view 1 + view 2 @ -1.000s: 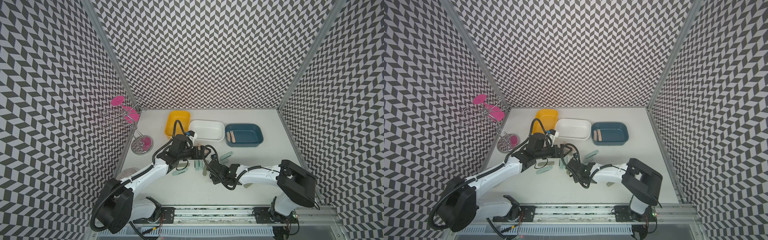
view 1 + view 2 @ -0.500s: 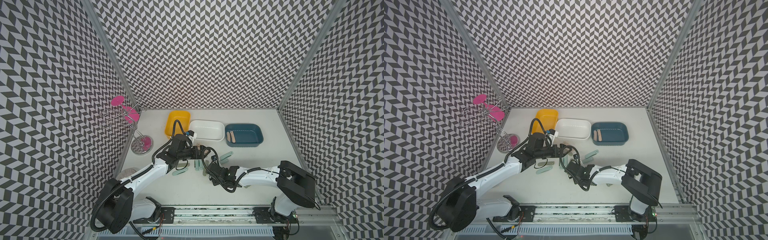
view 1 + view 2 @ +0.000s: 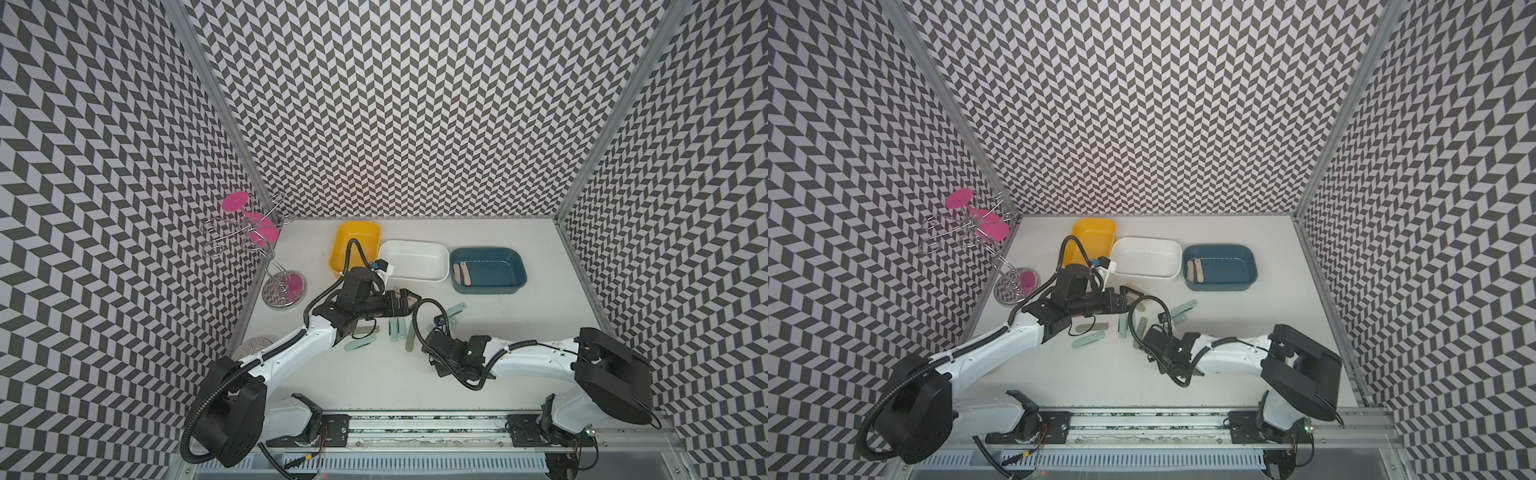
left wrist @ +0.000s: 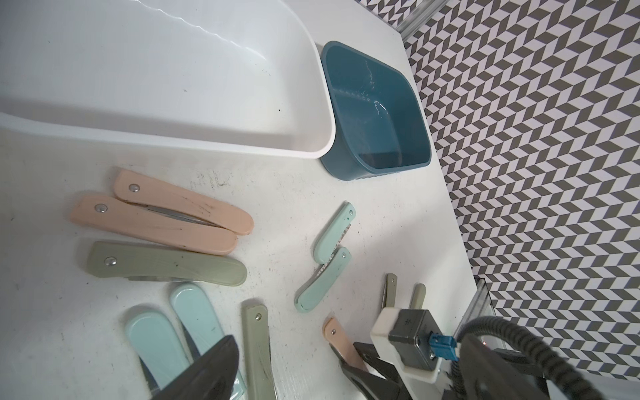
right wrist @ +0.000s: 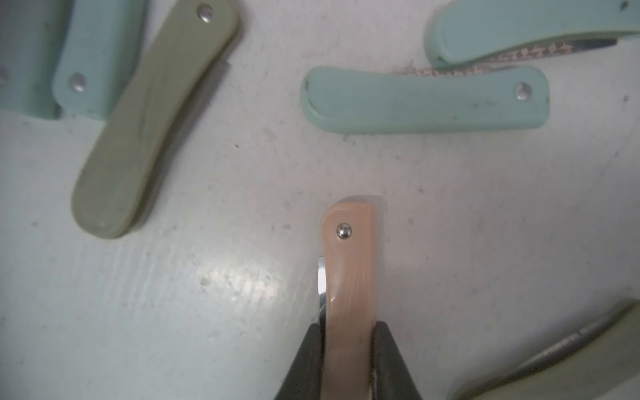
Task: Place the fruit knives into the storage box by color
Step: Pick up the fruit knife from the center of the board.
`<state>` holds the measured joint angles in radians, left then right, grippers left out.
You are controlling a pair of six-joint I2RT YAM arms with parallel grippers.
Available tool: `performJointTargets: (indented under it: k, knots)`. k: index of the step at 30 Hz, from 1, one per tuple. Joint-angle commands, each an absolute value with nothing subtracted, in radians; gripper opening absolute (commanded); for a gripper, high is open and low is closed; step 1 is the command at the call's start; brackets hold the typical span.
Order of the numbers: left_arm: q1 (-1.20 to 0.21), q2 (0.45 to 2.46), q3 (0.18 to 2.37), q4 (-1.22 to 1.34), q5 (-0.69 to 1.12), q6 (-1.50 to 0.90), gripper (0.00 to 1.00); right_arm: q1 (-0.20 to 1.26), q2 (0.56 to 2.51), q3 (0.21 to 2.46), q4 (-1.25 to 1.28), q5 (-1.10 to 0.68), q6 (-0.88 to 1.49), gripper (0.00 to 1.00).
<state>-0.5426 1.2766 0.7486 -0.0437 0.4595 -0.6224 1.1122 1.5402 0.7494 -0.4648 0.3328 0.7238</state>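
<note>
In the right wrist view my right gripper [image 5: 348, 329] is shut on a peach-pink fruit knife [image 5: 349, 270] that lies low over the table. Mint knives [image 5: 422, 100] and a sage one [image 5: 149, 121] lie beyond it. My left gripper [image 3: 409, 302] hovers open over the pile, just in front of the white storage box [image 3: 415, 277]. Below it lie two peach knives [image 4: 156, 214], a sage one [image 4: 162, 265] and mint ones [image 4: 332, 228]. The blue box [image 3: 519, 270] holds two peach knives [image 3: 462, 274]. A yellow box [image 3: 337, 249] stands to the left.
A wire rack with pink goblets [image 3: 266, 245] stands at the back left on a round base [image 3: 284, 289]. A round ribbed disc [image 3: 253, 347] lies by the left wall. Patterned walls close three sides. Both arms meet near the pile of knives at mid-table.
My right gripper's jaws have closed on the peach-pink knife. The left arm and its open gripper have held still.
</note>
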Motion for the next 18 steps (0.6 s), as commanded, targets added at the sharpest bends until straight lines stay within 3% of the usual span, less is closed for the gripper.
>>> performJointTargets:
  k: [1,10,18]
  knots:
    - [-0.537,1.282,0.785,-0.013,0.471,-0.628,1.0,1.111,1.473,0.749,-0.512,0.359,0.756,0.22]
    - [-0.537,1.296,0.814,-0.009,0.48,-0.63,1.0,1.027,1.304,0.814,-0.544,0.349,0.709,0.21]
    - [-0.537,1.322,0.878,-0.014,0.494,-0.617,1.0,0.795,1.175,0.944,-0.516,0.361,0.513,0.22]
